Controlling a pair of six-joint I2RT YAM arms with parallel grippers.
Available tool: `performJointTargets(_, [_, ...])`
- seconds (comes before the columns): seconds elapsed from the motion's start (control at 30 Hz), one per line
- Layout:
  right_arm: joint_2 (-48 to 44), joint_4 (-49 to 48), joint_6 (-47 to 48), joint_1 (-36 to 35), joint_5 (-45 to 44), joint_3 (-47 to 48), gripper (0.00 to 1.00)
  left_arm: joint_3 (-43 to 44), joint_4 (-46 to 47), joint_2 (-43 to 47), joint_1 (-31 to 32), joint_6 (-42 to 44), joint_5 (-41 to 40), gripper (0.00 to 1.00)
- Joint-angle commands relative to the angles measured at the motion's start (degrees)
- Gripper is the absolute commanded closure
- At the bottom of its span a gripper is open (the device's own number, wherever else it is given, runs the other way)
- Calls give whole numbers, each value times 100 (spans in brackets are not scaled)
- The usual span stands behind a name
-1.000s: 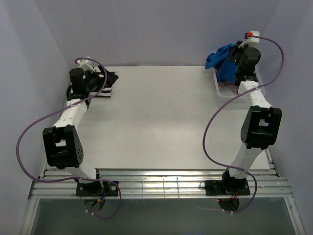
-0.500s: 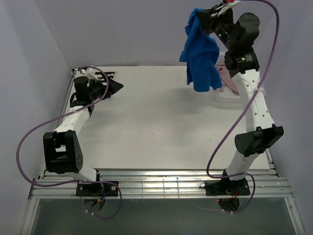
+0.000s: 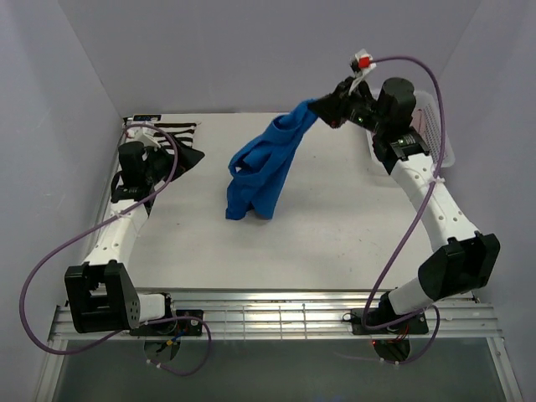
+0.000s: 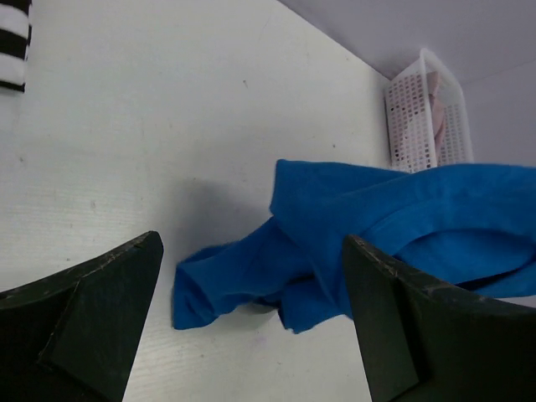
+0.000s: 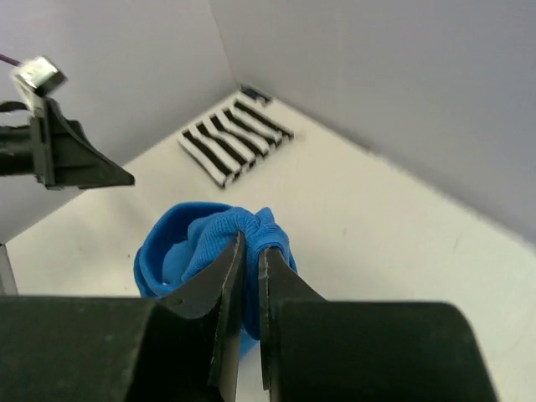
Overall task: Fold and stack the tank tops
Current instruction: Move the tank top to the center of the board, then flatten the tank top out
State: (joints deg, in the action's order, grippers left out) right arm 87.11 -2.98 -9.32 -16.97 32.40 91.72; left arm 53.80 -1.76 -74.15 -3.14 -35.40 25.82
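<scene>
While the right gripper (image 5: 251,243) is clamped on a bunched edge of the blue tank top (image 3: 260,167), the cloth hangs as a loosely folded drape. It slopes from just beside the white basket (image 3: 435,126) down to the table (image 3: 335,234), where its lower end rests well away from the basket. The striped tank top (image 5: 237,138) lies folded at the corner farthest from the basket, and the left gripper (image 3: 191,157) hovers near it, fingers spread wide, holding nothing. The pink tank top (image 4: 435,88) lies inside the basket. To spread the blue top well, the right arm should probably lower slowly while drawing back toward the basket, so the cloth unrolls instead of heaping. The left gripper could take a free strap or hem to pull out the folds; a bunched grip risks folding in creases
</scene>
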Motion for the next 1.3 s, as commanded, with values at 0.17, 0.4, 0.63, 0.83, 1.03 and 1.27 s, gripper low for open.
performJointTargets(0.17, [-55,-115,-1335,1327,46,-3597,64,-589,-738,6,50,-239,115,2])
performJointTargets(0.4, [-281,1379,-228,538,-1734,-3090,10,-1196,-1046,93,673,-345,-104,2])
performJointTargets(0.63, [-169,1388,61,-736,-2220,-2810,10,-1329,-993,-415,981,-319,-394,2])
performJointTargets(0.83, [938,1757,1159,-1642,-2678,-1546,10,-977,-712,-1320,1210,-196,-315,2])
performJointTargets(1.03, [2037,2038,1442,-1836,-2397,-534,4,-802,-369,-1883,1316,-134,-183,5])
performJointTargets(1.27, [2688,2214,1416,-1871,-2265,-84,6,-625,-272,-2349,1430,59,-113,28])
